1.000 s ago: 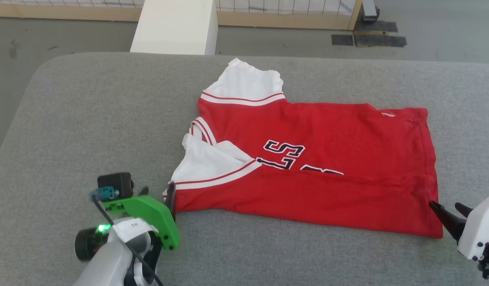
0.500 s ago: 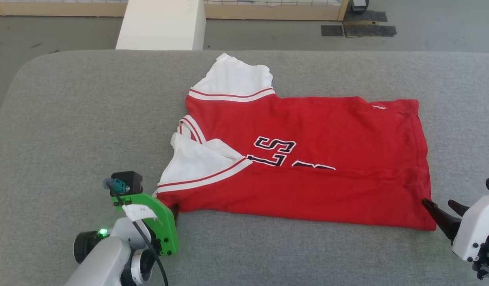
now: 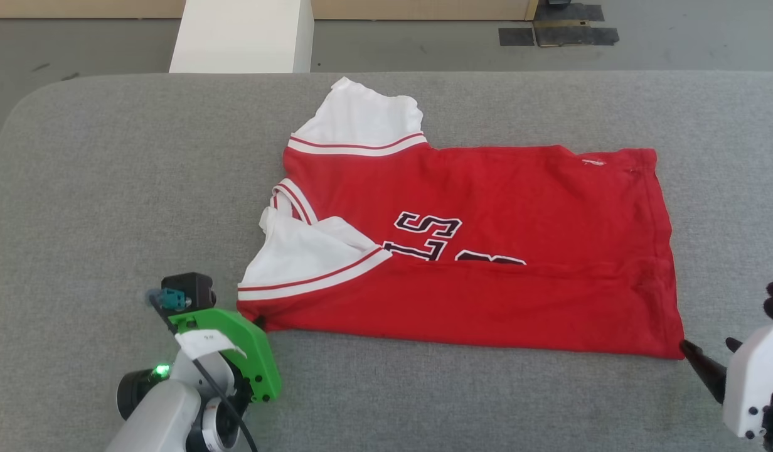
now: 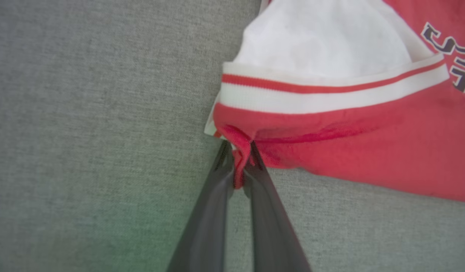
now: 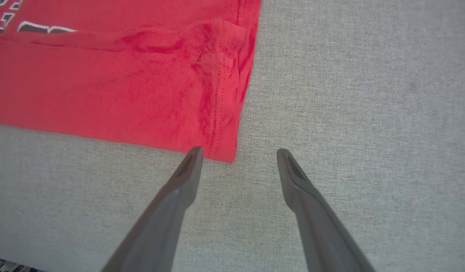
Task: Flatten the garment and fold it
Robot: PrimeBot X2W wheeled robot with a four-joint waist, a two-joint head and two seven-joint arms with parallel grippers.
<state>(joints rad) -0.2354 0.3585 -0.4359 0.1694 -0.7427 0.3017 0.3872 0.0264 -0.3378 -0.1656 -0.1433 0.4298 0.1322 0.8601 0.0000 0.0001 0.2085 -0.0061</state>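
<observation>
The garment (image 3: 487, 238), a red jersey with white sleeves and black lettering, lies on the grey table with its near long edge folded over the front. My left gripper (image 4: 238, 145) is shut on the garment's near left corner (image 4: 240, 158), just below the striped sleeve trim; in the head view this gripper (image 3: 259, 323) sits at the shirt's lower left. My right gripper (image 5: 238, 153) stands open, its fingertips just short of the garment's near right hem corner (image 5: 225, 151). In the head view the right gripper (image 3: 706, 348) is beside that corner.
The grey padded table (image 3: 110, 188) reaches well past the shirt on every side but the far one. A white block (image 3: 242, 34) stands beyond the far edge, with grey floor and black mats (image 3: 556, 34) behind.
My left gripper has closed on the shirt's near left corner. The head camera has tilted, shifting the whole picture. The right gripper stays open by the right corner.
</observation>
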